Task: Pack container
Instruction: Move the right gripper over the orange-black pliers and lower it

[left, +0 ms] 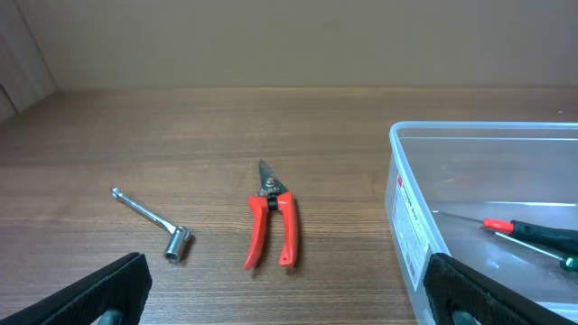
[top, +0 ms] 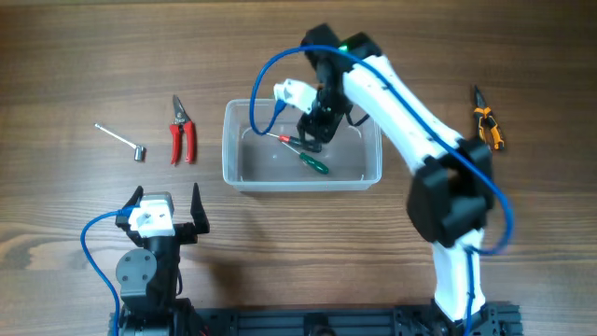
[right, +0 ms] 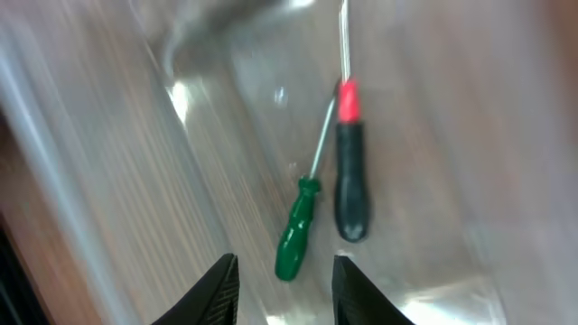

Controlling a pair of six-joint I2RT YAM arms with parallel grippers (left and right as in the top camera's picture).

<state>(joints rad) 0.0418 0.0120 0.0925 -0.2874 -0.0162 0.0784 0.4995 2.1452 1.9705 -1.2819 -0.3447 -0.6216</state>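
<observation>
Screwdrivers (right: 298,230) blurred in container (top: 229,149) under right claw (right: 284,275), narrow and empty; left claw (left: 289,293) wide, fingers (left: 104,289) half out of frame.

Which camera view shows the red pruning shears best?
The left wrist view: the red pruning shears lie near its middle, large and unobstructed. The overhead view shows them small, left of the container. The right wrist view does not show them.
</observation>
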